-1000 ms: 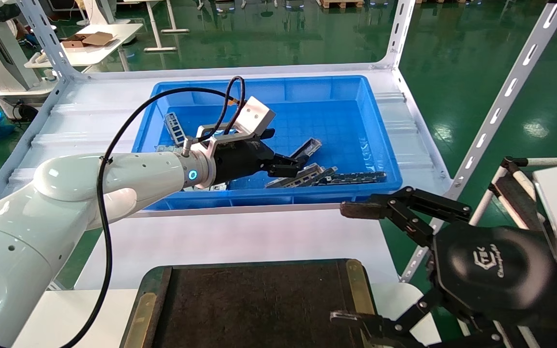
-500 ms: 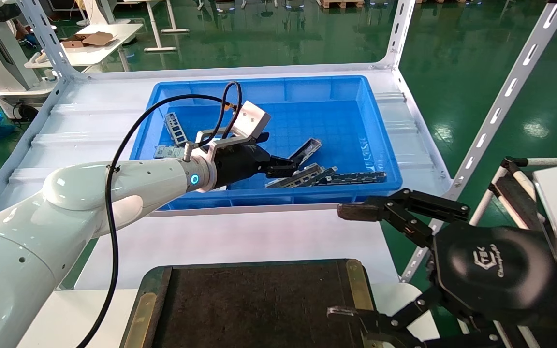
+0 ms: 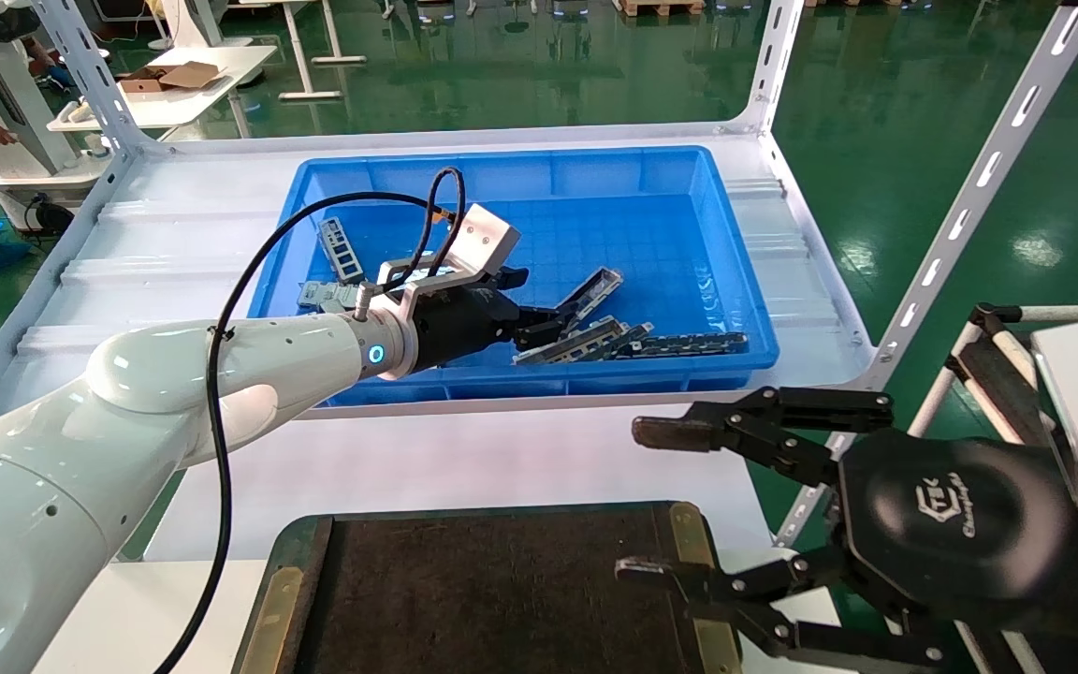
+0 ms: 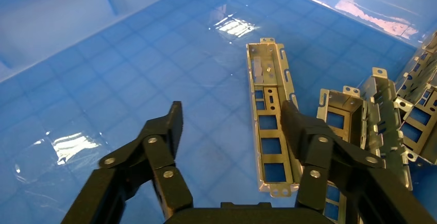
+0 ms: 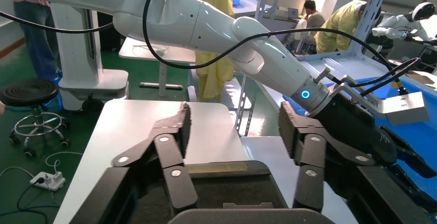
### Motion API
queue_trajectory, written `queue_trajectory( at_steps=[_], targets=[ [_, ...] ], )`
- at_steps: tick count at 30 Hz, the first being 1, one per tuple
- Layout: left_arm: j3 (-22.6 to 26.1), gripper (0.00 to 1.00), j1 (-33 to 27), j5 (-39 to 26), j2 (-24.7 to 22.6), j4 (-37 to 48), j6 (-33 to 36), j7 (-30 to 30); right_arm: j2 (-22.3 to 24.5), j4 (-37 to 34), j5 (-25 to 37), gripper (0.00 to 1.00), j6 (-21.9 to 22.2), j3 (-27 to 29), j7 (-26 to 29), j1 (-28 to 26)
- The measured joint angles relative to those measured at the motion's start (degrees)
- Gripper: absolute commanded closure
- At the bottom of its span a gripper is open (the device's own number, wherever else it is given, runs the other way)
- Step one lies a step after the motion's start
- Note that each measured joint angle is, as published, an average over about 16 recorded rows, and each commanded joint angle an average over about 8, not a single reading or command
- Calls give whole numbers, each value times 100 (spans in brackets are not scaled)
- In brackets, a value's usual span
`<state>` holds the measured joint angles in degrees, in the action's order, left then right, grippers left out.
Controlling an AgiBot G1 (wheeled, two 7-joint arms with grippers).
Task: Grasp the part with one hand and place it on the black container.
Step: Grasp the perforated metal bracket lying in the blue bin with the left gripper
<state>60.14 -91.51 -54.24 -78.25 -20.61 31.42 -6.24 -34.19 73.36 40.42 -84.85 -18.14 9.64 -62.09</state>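
Glossy blue plastic bin [image 4: 62, 23] – bare grey metal part [image 4: 270, 131] with dull sheen; matt, rough-looking black container [image 3: 492, 599], brass-coloured edges.

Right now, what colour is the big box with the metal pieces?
Bright blue bin, clearest in the head view.

We see a glossy green floor [image 3: 923, 140] beyond the far edge of the worktop, catching pale glints of overhead light. White slotted uprights [image 3: 773, 61] rise at the worktop's far corners, and another [image 3: 979, 187] slants along its right edge. Past the far-left corner stands a white table [image 3: 183, 89] carrying an open cardboard box [image 3: 169, 77]. In the right wrist view we find a black round stool [image 5: 28, 92], a white power strip [image 5: 44, 181] on the floor and people in yellow coats [image 5: 345, 28].
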Motion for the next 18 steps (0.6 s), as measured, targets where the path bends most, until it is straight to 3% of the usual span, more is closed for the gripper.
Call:
queue_trajectory(
  at_steps=[18],
  targets=[
    [354, 100, 12, 535, 10, 141, -41, 143, 1, 0, -3, 100, 2, -4, -2, -1]
  ],
)
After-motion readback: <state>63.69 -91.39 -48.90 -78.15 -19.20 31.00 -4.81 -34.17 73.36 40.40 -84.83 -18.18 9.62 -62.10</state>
